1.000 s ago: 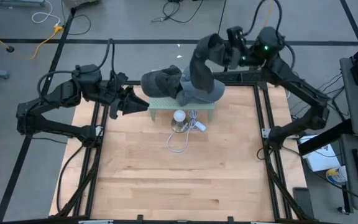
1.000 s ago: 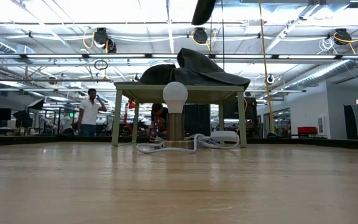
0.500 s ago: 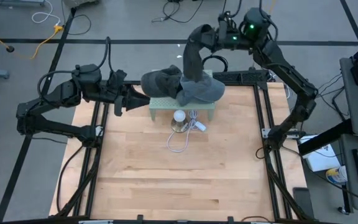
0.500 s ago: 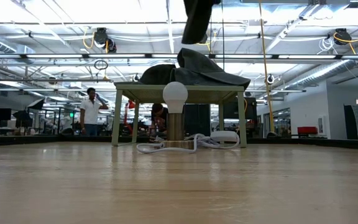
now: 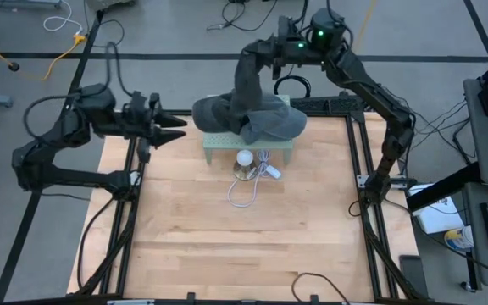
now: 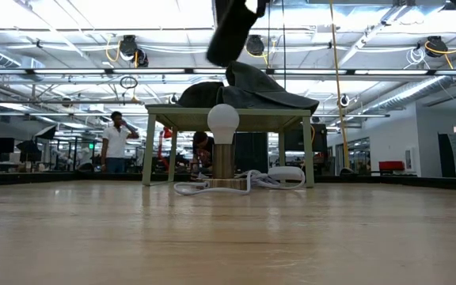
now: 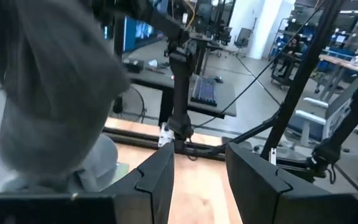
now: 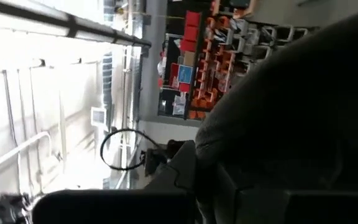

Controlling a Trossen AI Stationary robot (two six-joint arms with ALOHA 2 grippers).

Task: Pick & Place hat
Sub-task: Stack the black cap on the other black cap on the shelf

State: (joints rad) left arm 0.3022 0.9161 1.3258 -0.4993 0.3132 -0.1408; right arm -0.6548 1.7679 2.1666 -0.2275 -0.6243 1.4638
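Note:
My right gripper (image 5: 271,47) is above the far edge of the table, shut on a dark grey hat (image 5: 246,80) that hangs from it; the low view shows this hat (image 6: 232,32) at the picture's top. Two more grey hats (image 5: 265,123) lie on a small green stand (image 5: 248,148), seen in the low view as a pile (image 6: 252,87). My left gripper (image 5: 174,127) is open, level, left of the stand and pointing at it; its wrist view shows open fingers (image 7: 160,174) and the hanging grey hat (image 7: 48,93) close ahead. My right gripper holds the dark grey hat by its upper end (image 5: 257,52), coming level from the table's right. The hat hangs limp below the fingers, its lower end (image 6: 214,57) lifted clear above the hats on the stand. The cloth (image 8: 291,112) fills the right side of the wrist view.
A light bulb on a base (image 5: 244,159) with a white cord (image 5: 242,193) sits on the table just in front of the stand. Bare wood (image 5: 244,246) stretches to the near edge. Black frame rails (image 5: 363,161) run along the sides. A person (image 6: 115,142) stands far off.
My right gripper has swung toward the table's left along the far edge, carrying the hanging hat with it; the hat now hangs over the middle of the stand. My left arm has drawn back slightly toward the table's left and its gripper has levelled.

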